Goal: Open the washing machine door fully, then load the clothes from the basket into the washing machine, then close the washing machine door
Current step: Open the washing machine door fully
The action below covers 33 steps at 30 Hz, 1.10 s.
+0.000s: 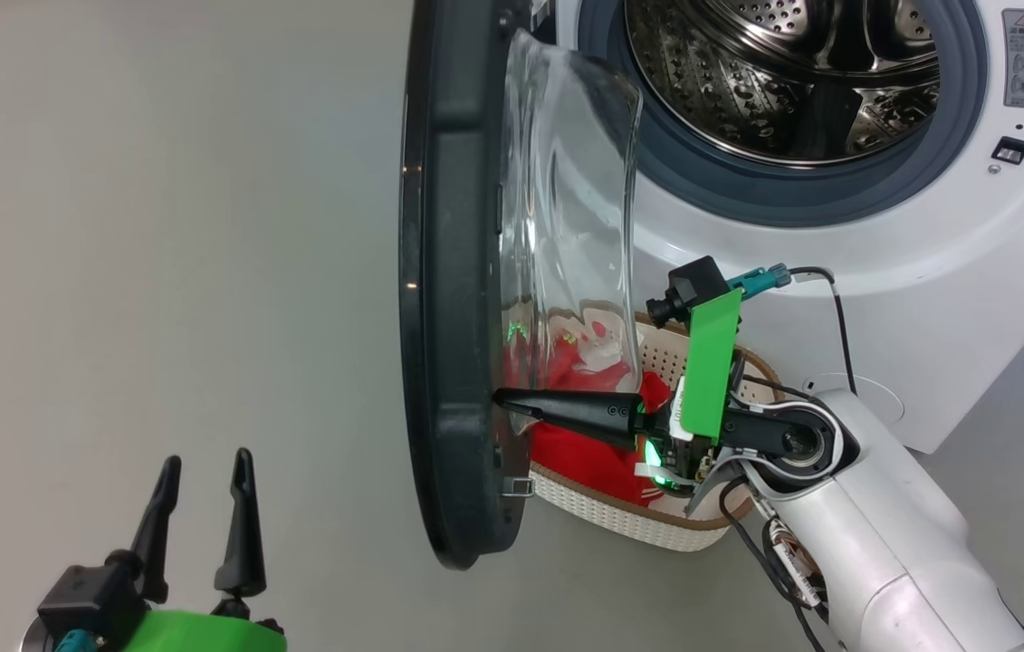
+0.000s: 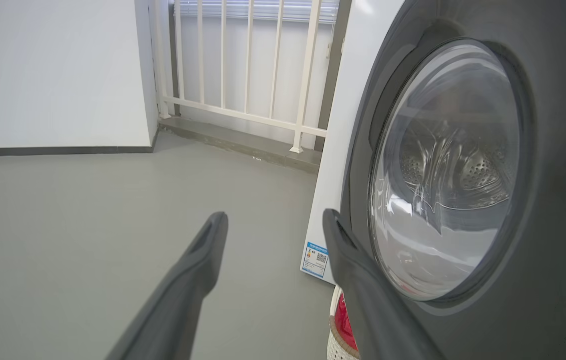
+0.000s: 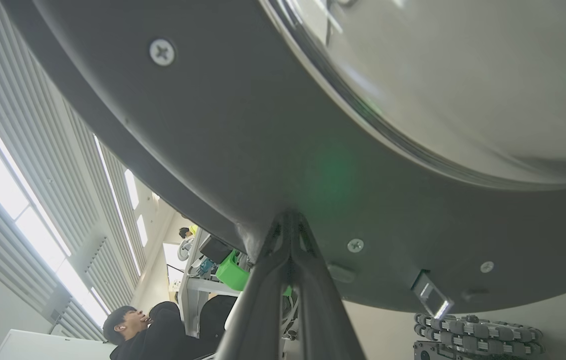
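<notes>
The washing machine door [image 1: 453, 299] stands edge-on to me in the head view, swung out from the white washing machine [image 1: 883, 254], its clear glass bowl [image 1: 570, 217] facing the drum [image 1: 792, 72]. My right gripper [image 1: 501, 399] is shut, its fingertips pressed against the door's inner rim; in the right wrist view the closed fingertips [image 3: 289, 220] touch the dark door frame [image 3: 212, 125]. Behind the door sits the basket [image 1: 629, 521] holding red clothes [image 1: 584, 453]. My left gripper [image 1: 206, 471] stands open at the lower left, empty; its fingers [image 2: 202, 250] point past the door's outer face [image 2: 553, 250].
Grey floor [image 1: 158, 226] spreads to the left of the door. The left wrist view shows a white wall [image 2: 52, 70] and a white railing [image 2: 242, 65] beyond the machine. A person [image 3: 132, 325] sits in the background of the right wrist view.
</notes>
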### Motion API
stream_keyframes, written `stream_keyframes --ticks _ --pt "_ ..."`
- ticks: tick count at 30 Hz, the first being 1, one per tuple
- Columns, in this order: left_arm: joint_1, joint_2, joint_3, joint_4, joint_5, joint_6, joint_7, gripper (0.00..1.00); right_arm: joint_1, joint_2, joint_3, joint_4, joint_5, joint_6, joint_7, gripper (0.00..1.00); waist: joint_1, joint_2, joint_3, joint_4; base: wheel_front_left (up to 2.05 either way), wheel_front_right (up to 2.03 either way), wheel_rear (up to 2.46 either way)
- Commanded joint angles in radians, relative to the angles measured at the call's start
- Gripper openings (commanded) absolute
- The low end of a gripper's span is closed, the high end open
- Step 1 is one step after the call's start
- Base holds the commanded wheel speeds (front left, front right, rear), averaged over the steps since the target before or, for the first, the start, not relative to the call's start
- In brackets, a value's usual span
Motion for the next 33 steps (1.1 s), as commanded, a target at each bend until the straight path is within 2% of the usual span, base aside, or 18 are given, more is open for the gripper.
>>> stream_keyframes --ticks 1,22,23,27,28,29,33 --pt "-0.015 0.019 0.031 -0.022 0.009 -0.005 -0.008 1.0 0.0 0.038 0.01 -0.027 -0.005 0.002 -0.003 0.0 0.0 -0.0001 0.001 0.0 0.0 0.0 0.0" --pt "-0.013 0.019 0.045 -0.023 0.012 -0.003 -0.008 1.0 0.005 0.037 -0.027 -0.035 -0.029 0.002 -0.009 0.01 0.0 -0.0001 -0.012 -0.039 0.0 0.0 0.0" --pt "-0.013 0.019 0.046 -0.023 0.013 -0.003 -0.008 1.0 0.007 0.035 -0.029 -0.036 -0.03 0.002 -0.01 0.15 0.0 -0.0001 -0.014 -0.041 0.0 0.0 0.0" --pt "-0.01 0.019 0.05 -0.023 0.014 -0.003 -0.008 1.0 0.017 0.026 -0.042 -0.054 -0.038 0.002 -0.014 0.48 0.0 -0.0001 -0.02 -0.055 0.0 0.0 0.0" --pt "-0.009 0.019 0.051 -0.024 0.014 -0.003 -0.008 1.0 0.021 0.023 -0.046 -0.06 -0.04 0.002 -0.016 0.82 0.0 -0.0001 -0.022 -0.059 0.0 0.0 0.0" --pt "-0.007 0.019 0.052 -0.025 0.014 -0.003 -0.008 1.0 0.025 0.02 -0.051 -0.065 -0.042 0.002 -0.02 1.0 0.0 -0.0001 -0.024 -0.063 0.0 0.0 0.0" --pt "0.0 0.019 0.06 -0.027 0.017 -0.003 -0.008 1.0 0.045 0.0 -0.065 -0.099 -0.064 0.002 -0.042 1.0 0.0 -0.0001 -0.033 -0.083 0.0 0.0 0.0"
